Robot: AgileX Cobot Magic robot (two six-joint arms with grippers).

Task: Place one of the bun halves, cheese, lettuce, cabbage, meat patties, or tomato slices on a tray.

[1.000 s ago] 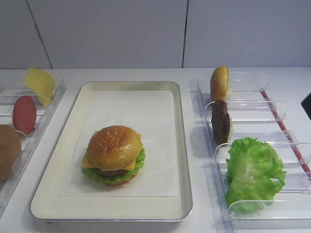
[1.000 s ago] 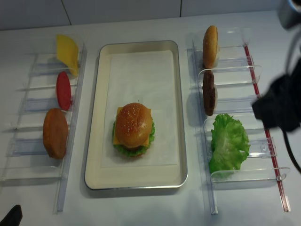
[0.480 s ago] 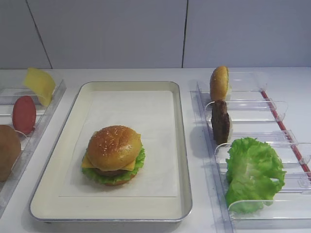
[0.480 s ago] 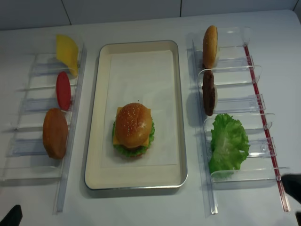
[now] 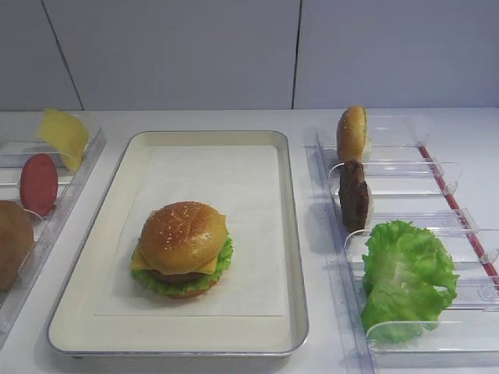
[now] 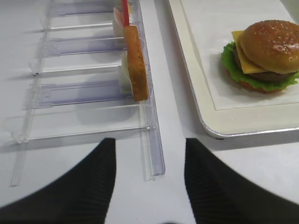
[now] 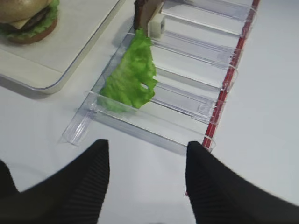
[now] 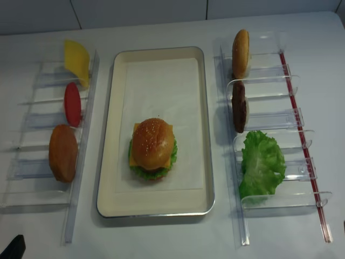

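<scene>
Both claws, the right claw (image 7: 147, 179) and left claw (image 6: 149, 179), are hovering apart and empty; lettuce (image 7: 131, 74) is lying ahead of the right, needing a gentle pinch.

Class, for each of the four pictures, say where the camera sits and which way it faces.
Exterior high: in front, angled down over the tray; no robot parts.
Realsense: nearly overhead, same tray; a bit of the left gripper shows in the bottom-left corner.
Right wrist: low, facing the lettuce; the right gripper open, empty.
Left wrist: low, facing a bun half in the left rack; the left gripper open.
All four show the burger.
</scene>
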